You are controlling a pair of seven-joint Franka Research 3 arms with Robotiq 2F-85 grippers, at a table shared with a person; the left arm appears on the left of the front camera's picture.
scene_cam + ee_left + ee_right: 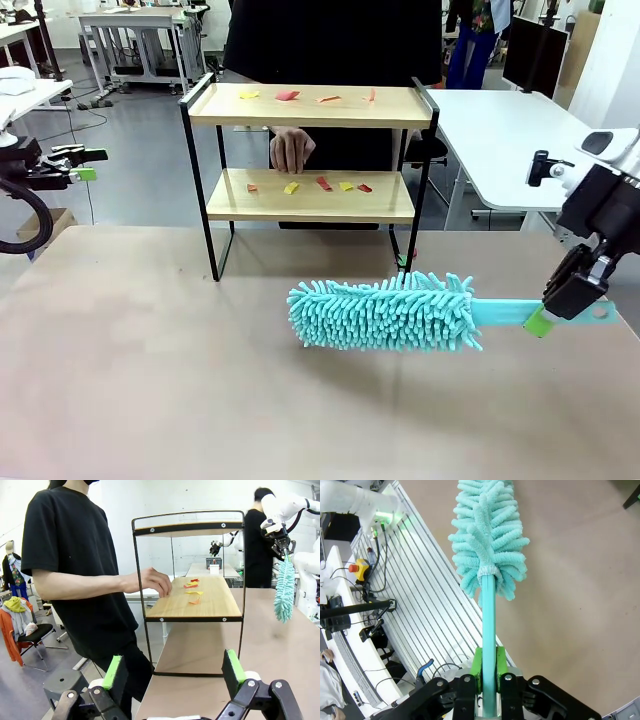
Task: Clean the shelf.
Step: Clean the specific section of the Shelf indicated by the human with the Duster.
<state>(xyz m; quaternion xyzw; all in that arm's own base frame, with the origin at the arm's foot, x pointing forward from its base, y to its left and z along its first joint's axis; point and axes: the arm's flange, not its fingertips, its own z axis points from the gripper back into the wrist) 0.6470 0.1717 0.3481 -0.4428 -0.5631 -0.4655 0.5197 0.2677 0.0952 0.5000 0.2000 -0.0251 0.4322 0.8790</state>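
The shelf (310, 105) stands at the table's far middle, two wooden boards in a black frame, with small red and yellow scraps (288, 96) on both boards. A person's hand (291, 150) rests at the lower board. My right gripper (548, 318) is shut on the handle of a turquoise fluffy duster (385, 312), held level above the table in front of the shelf. The right wrist view shows the handle (488, 630) clamped between the green pads. My left gripper (80, 165) stands open at the far left, off the table; in its wrist view the shelf (192, 615) lies ahead.
The brown table (150, 380) stretches bare in front of the shelf. A white desk (500, 130) stands behind at the right. The person in black stands right behind the shelf.
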